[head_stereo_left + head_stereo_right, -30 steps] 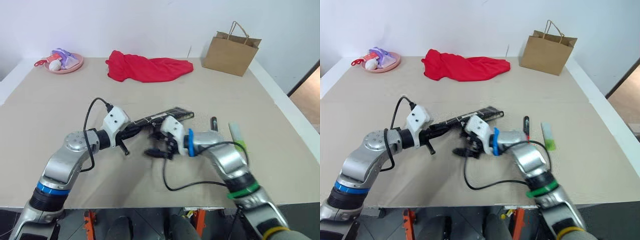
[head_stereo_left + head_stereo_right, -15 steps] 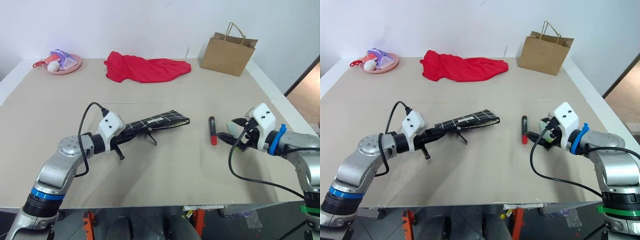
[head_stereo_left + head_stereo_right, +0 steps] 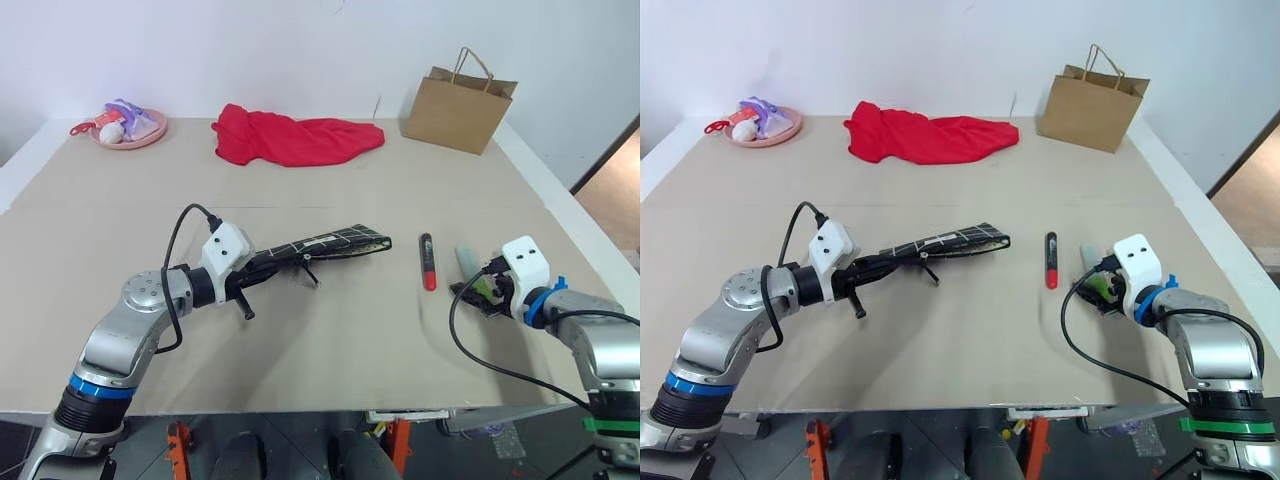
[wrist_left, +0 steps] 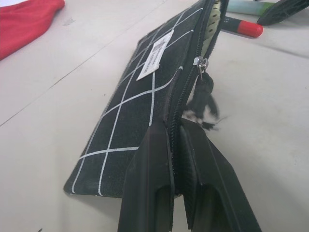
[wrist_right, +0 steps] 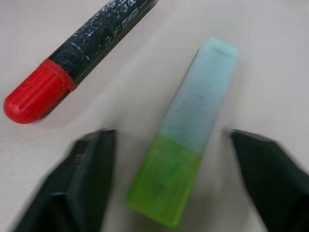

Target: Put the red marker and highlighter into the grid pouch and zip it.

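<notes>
Highlighter point(image 5: 186, 140) between the right claw's point(image 5: 174, 179) spread fingers.

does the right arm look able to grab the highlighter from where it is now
Probably yes. The right gripper is open, with one of its fingers on either side of the highlighter, which lies flat on the table. The marker lies apart, outside the fingers, so nothing blocks them from closing.

Right gripper point(image 3: 478, 296) hides only part of the highlighter point(image 3: 464, 259) (green cap end still shows)
</notes>
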Robot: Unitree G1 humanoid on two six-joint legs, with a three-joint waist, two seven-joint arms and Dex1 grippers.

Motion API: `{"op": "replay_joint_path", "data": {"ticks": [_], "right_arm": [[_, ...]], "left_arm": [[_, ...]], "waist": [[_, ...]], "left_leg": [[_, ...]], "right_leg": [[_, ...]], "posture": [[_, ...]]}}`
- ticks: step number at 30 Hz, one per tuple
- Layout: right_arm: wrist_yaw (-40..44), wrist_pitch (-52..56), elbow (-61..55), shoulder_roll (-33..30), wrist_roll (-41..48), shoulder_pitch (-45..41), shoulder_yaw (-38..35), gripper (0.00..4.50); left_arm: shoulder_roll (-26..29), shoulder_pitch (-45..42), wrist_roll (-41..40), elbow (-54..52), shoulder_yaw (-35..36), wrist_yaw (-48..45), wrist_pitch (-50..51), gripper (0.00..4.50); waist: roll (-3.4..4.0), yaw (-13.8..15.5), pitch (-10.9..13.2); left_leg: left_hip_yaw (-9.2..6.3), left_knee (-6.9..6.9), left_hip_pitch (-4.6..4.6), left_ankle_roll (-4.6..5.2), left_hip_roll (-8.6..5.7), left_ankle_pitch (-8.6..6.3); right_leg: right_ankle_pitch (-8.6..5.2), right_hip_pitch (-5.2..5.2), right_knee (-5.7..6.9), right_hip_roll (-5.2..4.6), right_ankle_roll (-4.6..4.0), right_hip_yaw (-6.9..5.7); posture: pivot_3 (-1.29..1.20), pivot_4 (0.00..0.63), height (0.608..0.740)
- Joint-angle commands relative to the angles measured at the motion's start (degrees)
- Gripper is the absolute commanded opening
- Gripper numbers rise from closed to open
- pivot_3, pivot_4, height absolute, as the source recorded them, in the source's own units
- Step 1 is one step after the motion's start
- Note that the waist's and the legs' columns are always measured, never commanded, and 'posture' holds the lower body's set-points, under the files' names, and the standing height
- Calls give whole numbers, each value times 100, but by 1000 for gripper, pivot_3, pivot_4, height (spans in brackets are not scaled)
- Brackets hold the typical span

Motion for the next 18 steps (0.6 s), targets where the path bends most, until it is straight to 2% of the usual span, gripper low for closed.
{"op": "replay_joint_path", "data": {"ticks": [1, 3, 4, 9, 12, 14, 18], "right_arm": [[-131, 299, -48, -25, 91, 248, -342, 2257], [-141, 406, -177, -2, 194, 423, -491, 1300], [-145, 414, -213, 5, 221, 495, -531, 1108], [-311, 195, -164, 110, 225, 458, -578, 1110], [-339, -305, -408, 243, 355, -91, -660, 1110], [-128, -539, -665, 208, 587, -533, -716, 1110], [1237, -793, -1459, -507, 1086, -909, -394, 1110]], "left_arm": [[-59, -120, -30, -97, 73, 49, -94, 0], [-93, -106, -30, -135, 55, 78, -78, 0], [-105, -103, -31, -144, 53, 84, -71, 0], [-125, -159, -47, -131, 62, 77, -36, 0], [-119, -199, -57, -95, 62, 50, -23, 0], [-117, -211, -67, -93, 57, 35, -11, 0], [-135, -239, -89, -107, 31, 21, 14, 0]], "waist": [[-1, 12, -1], [-2, 13, -2], [-2, 13, -2], [-3, 13, -2], [-2, 1, -2], [13, -36, 8], [35, -66, 20]], "left_leg": [[-2, 0, -1, 1, -4, 1], [-9, 0, -12, 1, -25, 1], [-15, 0, -18, 1, -33, 1], [-32, -3, -35, 2, -44, -3], [-33, -3, -36, 3, -43, -3], [-25, -2, -34, 7, -44, 0], [-24, -4, -31, 13, -45, 4]], "right_leg": [[-1, 3, -3, 0, 3, 4], [-6, 7, -11, -3, 23, 28], [-7, 8, -13, -4, 28, 34], [-1, 16, -47, -6, 37, 38], [4, 19, -57, -5, 47, 38], [18, 10, -58, -2, 56, 59], [28, 5, -58, 8, 59, 73]], "posture": [[0, 150, 740], [0, 150, 740], [0, 150, 740], [0, 150, 740], [0, 150, 740], [0, 150, 740], [0, 150, 740]]}}
